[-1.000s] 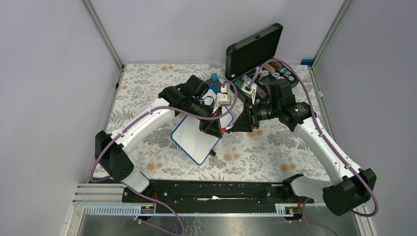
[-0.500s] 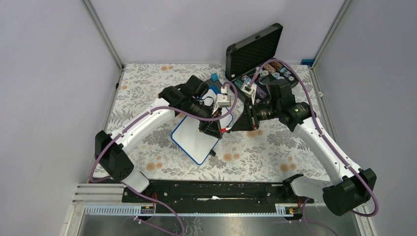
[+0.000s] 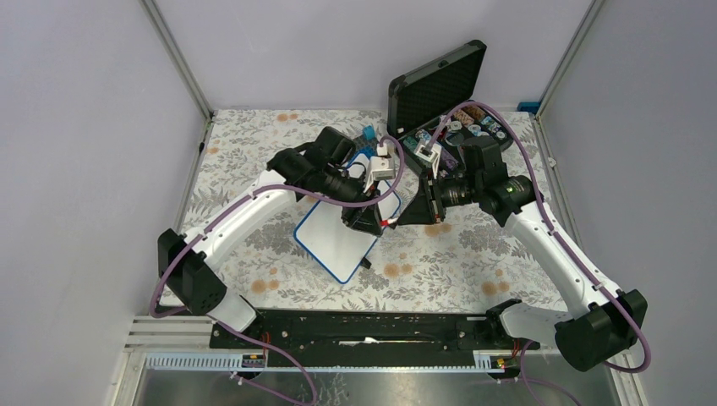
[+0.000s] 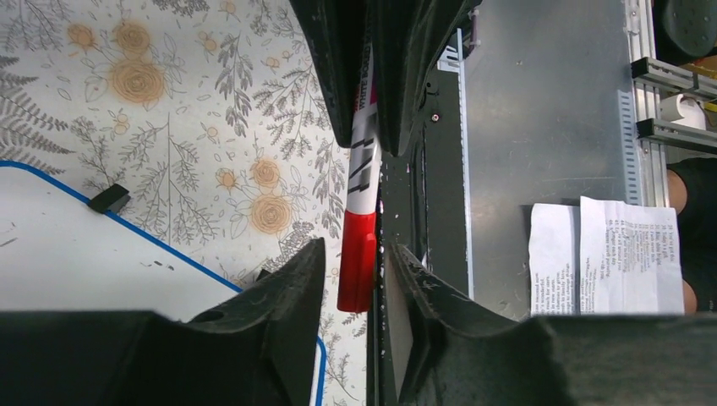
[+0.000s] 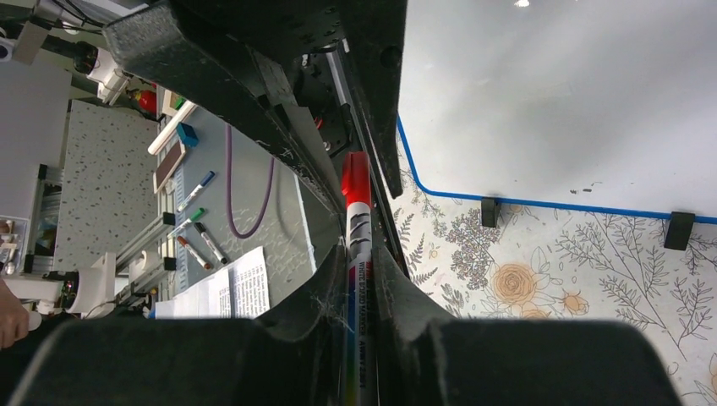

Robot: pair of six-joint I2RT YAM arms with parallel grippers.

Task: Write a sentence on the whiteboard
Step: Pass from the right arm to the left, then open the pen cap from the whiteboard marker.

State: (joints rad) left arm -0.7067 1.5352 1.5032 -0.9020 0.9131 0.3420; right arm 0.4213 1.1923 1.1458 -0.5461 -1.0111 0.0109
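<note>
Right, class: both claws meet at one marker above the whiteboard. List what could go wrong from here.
1. Only the right claw clamps the red marker. The left claw stands slightly open around its cap, so a tilt could let the marker slip and fall.
2. The cap looks to be on, so a stroke on the whiteboard would leave nothing.
3. The claws sit tip to tip, so a careless retreat could bump them together.
</note>
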